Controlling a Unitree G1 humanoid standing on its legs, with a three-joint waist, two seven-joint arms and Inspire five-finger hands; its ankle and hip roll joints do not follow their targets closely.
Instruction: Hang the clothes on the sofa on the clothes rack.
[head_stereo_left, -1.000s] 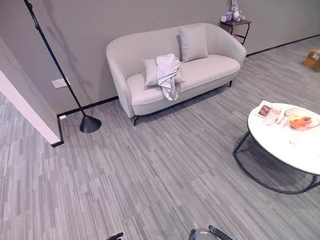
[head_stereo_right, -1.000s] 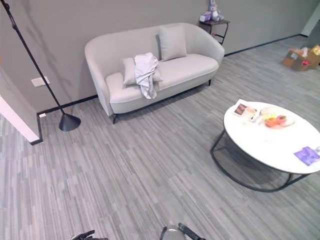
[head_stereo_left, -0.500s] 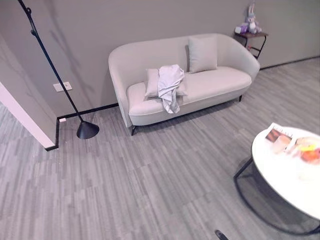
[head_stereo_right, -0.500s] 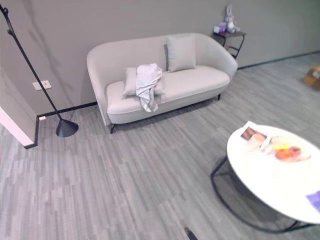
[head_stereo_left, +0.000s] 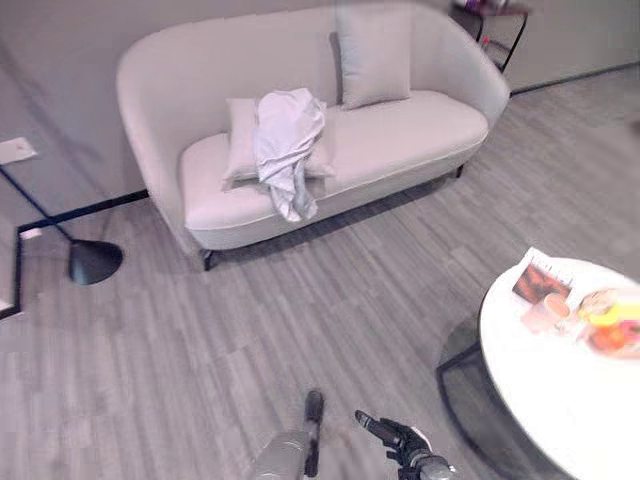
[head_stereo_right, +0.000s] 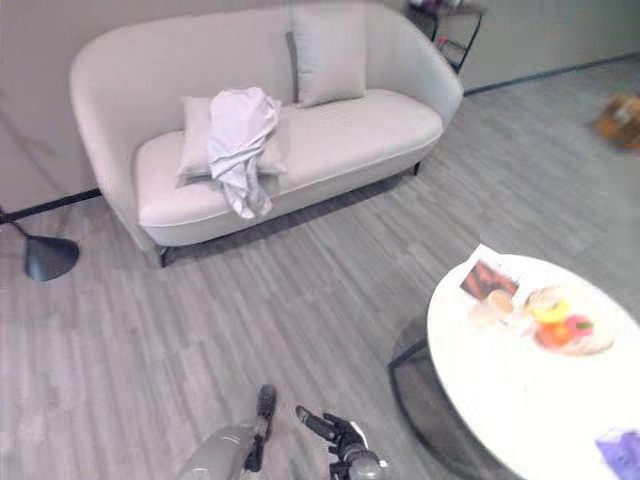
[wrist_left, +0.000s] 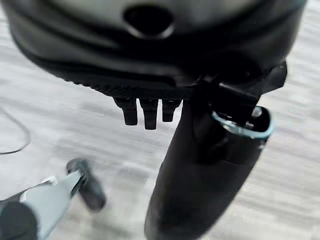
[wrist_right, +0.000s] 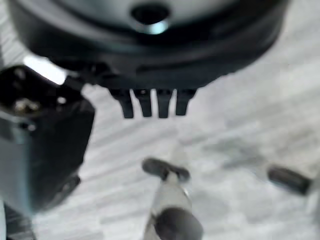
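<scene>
A crumpled white garment (head_stereo_left: 287, 145) hangs over a cushion on the pale curved fabric sofa (head_stereo_left: 420, 130). The left hand (head_stereo_left: 314, 408) and right hand (head_stereo_left: 390, 435) hover low over the grey floor, fingers straight, holding nothing.

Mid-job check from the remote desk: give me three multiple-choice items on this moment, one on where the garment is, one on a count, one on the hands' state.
1. Where does the pale garment lie?
A. On the round table
B. Draped over the smaller cushion, hanging past the seat edge of the sofa
C. On the floor

2. How many cushions are on the sofa?
A. Two
B. Three
C. None

3. What do the left hand and right hand hold?
A. The garment
B. A hanger
C. Nothing; fingers straight, above the floor

Answers: 1 B, the cloth covers that cushion and droops over the seat front. 2 A, one under the garment, a larger cushion against the backrest. 3 C, both wrist views show straight fingers with bare floor past them.
</scene>
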